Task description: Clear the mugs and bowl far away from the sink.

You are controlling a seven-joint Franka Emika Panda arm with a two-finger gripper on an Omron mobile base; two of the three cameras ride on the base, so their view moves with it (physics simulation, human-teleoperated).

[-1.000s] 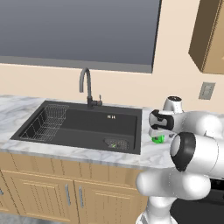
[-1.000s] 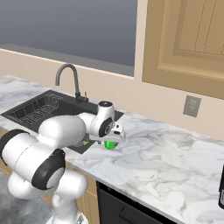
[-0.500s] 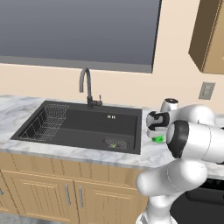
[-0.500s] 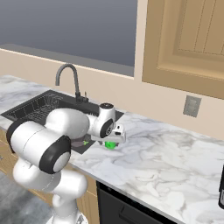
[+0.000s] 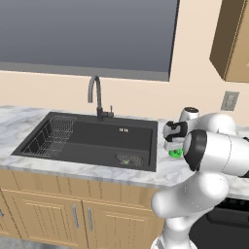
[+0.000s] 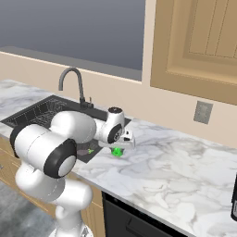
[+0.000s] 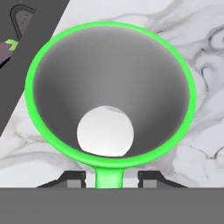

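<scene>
A bright green mug stands upright on the marble counter just right of the sink. My gripper hangs straight above it, pointing down. In the hand view I look into the mug. Its handle sits between the fingertips of my gripper. The jaws stand close on either side of the handle, with a narrow gap showing on each side. A corner of the sink shows at the upper left. The bowl is out of view.
A dark gooseneck faucet rises behind the basin, and a wire rack lies in its left half. Open marble counter stretches to the right. A wall outlet sits above it, and a dark object stands at the far right edge.
The hand has stayed over the green mug while the arm's elbow has swung round. The mug has moved slightly.
</scene>
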